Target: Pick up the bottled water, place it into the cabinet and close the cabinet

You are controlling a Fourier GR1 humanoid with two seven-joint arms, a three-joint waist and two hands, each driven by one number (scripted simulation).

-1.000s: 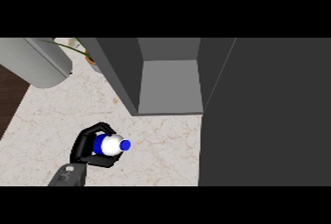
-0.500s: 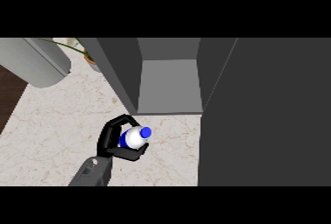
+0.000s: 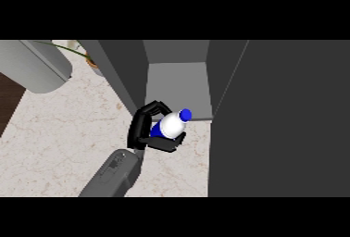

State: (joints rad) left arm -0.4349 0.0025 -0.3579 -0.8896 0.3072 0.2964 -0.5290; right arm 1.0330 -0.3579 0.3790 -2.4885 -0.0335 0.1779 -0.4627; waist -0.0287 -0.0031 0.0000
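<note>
The bottled water [image 3: 172, 125], blue cap tilted toward the open cabinet [image 3: 178, 83], is held by the left hand [image 3: 147, 132], fingers curled round it, at the cabinet's front edge above the counter [image 3: 61, 139].

The bottled water [image 3: 173, 124] is a white bottle with a blue cap (the cap points up and to the right in the head view), tilted rather than upright, and mostly wrapped by black fingers so that only its upper body and cap show. It sits just at the front edge of the cabinet's floor, above the pale counter. The cabinet [image 3: 176, 88] is dark grey, its compartment open with a lighter grey floor, and its large dark door stands swung out at the right.
</note>
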